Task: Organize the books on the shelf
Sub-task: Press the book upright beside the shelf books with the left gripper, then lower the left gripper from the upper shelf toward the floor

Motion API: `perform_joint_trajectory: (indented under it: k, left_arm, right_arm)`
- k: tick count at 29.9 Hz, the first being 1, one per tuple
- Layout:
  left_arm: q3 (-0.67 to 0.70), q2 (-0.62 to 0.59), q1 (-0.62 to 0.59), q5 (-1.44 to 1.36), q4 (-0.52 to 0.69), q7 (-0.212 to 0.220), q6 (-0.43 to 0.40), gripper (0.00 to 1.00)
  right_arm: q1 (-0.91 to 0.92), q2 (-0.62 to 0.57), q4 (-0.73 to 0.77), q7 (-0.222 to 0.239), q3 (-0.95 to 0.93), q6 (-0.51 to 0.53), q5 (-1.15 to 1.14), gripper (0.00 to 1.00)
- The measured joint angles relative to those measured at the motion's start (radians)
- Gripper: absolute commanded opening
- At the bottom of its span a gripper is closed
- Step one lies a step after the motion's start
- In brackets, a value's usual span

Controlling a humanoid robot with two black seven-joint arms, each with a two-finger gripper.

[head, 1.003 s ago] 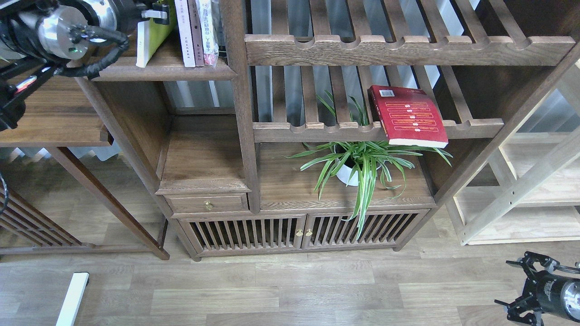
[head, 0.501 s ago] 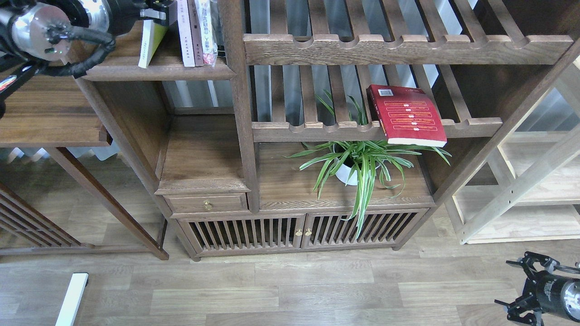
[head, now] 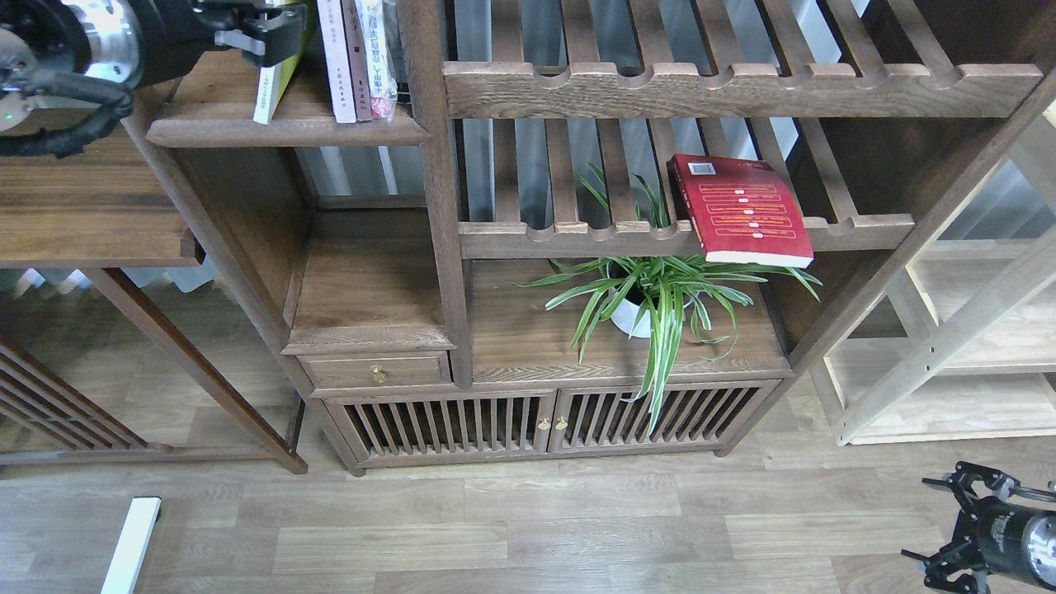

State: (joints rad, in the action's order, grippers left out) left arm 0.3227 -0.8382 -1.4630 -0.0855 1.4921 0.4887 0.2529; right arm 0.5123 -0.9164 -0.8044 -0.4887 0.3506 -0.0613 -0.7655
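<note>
Yellow-green book (head: 272, 87) now stands nearly upright on the shelf (head: 280, 130), far left, just left of the standing books (head: 356, 58); a second ago it leaned hard. Left pincer (head: 264, 29) has moved left and sits at its top edge, fingers no longer clamped on it. Judgement: placement almost done, book let go, hand withdraws next. Red book (head: 742, 210) unchanged, flat on the slatted rack (head: 577, 239) above the plant (head: 660, 297). Right pincer (head: 957, 520) idle near the floor, fingers spread, grasping nothing.
</note>
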Motion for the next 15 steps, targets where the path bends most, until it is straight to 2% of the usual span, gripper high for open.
perform_joint_trajectory:
  k: [4,7,15]
  left_arm:
    - [-0.006,-0.072,0.001,0.019,0.055,0.000,-0.027,0.63]
    - [-0.009,-0.146,0.013,0.036,0.097,0.000,-0.087,0.63]
    - [-0.012,-0.369,0.154,0.042,0.175,0.000,-0.346,0.64]
  right_arm:
    - [-0.003,0.002,-0.001,0.000,0.000,0.000,0.000,1.00]
    - [-0.003,0.002,-0.001,0.000,-0.001,0.000,0.000,1.00]
    - [-0.003,0.002,-0.001,0.000,-0.002,0.000,0.000,1.00]
